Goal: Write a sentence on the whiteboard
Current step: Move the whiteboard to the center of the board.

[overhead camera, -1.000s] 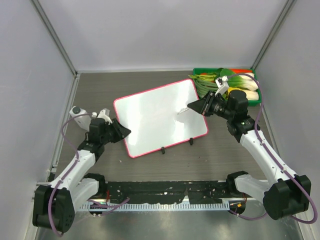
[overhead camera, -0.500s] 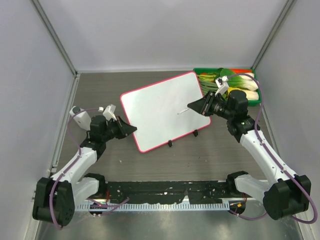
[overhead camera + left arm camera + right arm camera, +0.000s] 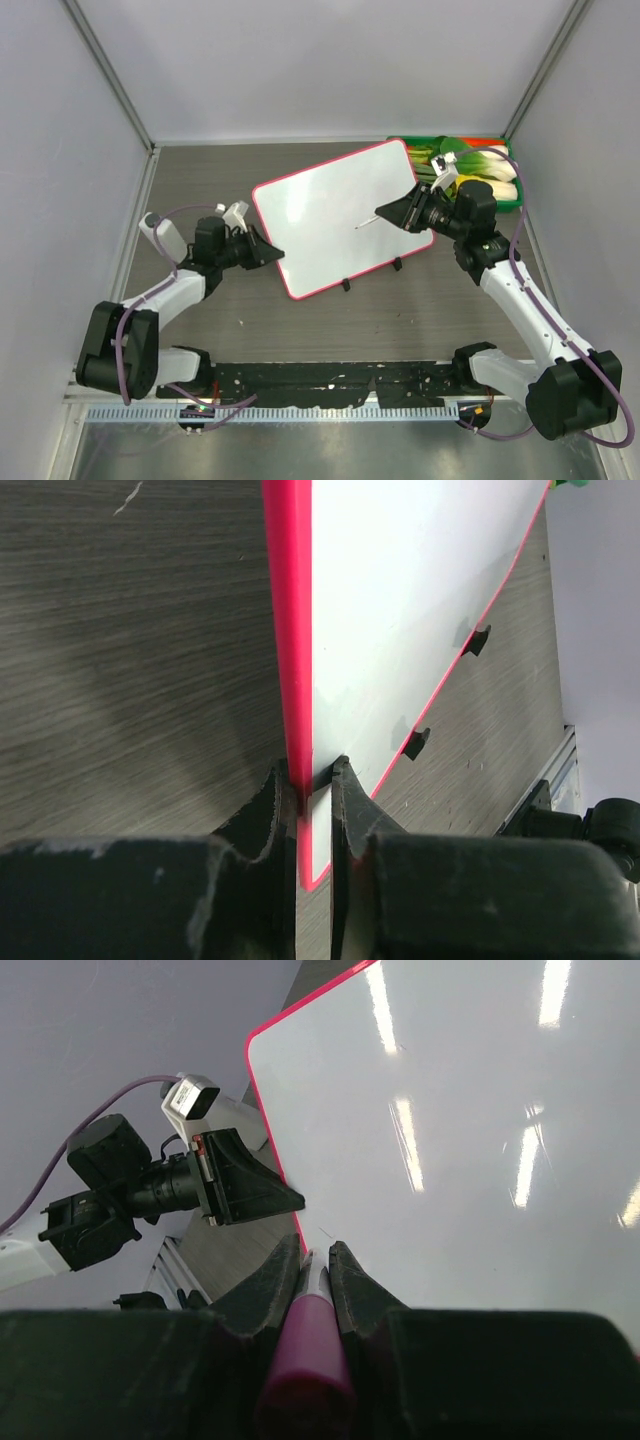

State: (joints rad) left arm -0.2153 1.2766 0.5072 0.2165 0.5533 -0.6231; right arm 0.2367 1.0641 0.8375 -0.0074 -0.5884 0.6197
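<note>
- The left gripper (image 3: 315, 777) is clamped on the thin pink frame of the whiteboard (image 3: 420, 600). Its jaws pinch the short edge close to the near corner.
- The right gripper (image 3: 315, 1260) is closed round a pink marker (image 3: 305, 1360), with the tip aimed at the white face. I cannot tell whether the tip touches the board.
- The whiteboard lies skewed at mid-table between the two arms. Its two black clips (image 3: 346, 285) are on the near long edge, and its far right corner reaches the green tray (image 3: 490, 140) of vegetables.
- No sentence shows on the white surface in any view.
- The board looks thin, stiff and light, with a glossy, slick face. It would likely slide or pivot under pen pressure.
- The framed edge seems the right place to hold, since it leaves the face free for writing. A pinch this near a corner may resist twisting poorly.
- The marker is slim and smooth, so hard pressure could push it back through the jaws. Light strokes seem wise.
</note>
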